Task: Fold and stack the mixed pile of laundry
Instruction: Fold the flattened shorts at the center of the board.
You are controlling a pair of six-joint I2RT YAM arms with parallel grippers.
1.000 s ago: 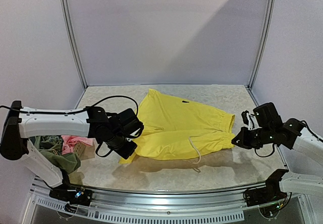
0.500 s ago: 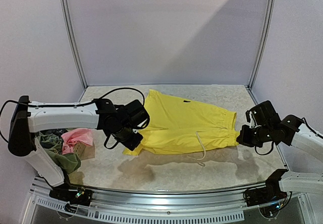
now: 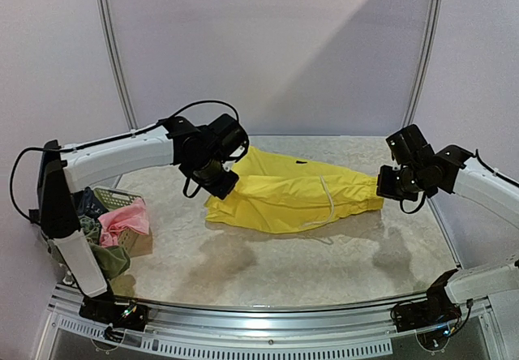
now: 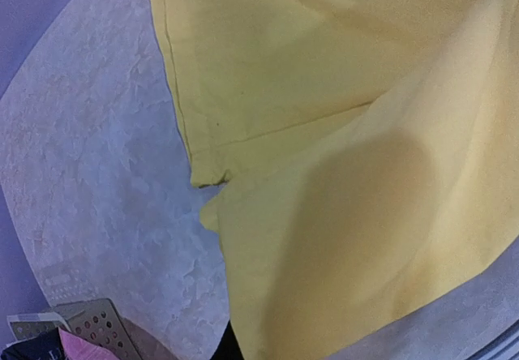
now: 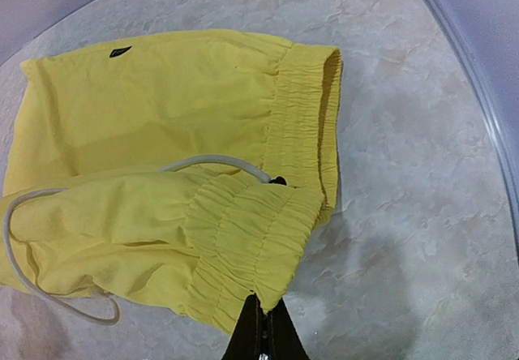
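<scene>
My left wrist camera sees the shorts and some bare tabletop. Yellow cloth fills its centre and right, and of the left gripper [image 4: 230, 349] I get only a dark sliver at 6 o'clock. Overhead, it sits clenched on the leg end of the yellow shorts [image 3: 292, 202], at 9 o'clock of the garment, with that end lifted and doubled over.

The right gripper [image 3: 383, 188] is pinched tight on the elastic waistband at 3 o'clock. Its wrist view shows the fingertips closed on the near waistband corner, the fingers cut off by the bottom edge. The white drawstring [image 5: 212, 162] loops across the front and curves back inside the frame at 9 o'clock.

The shorts stretch between both grippers over the middle of the table [image 3: 268, 275], towards 12 o'clock. I cannot tell whether the lower fold rests on the top.

The rest of the pile sits at 8 o'clock, partly hidden by the left arm: a pink piece [image 3: 123, 220] and an olive-green piece [image 3: 110, 259] beside the mesh basket [image 3: 117, 196].

Bare tabletop runs from the shorts to the 6 o'clock edge. The right gripper is near the 3 o'clock edge.
</scene>
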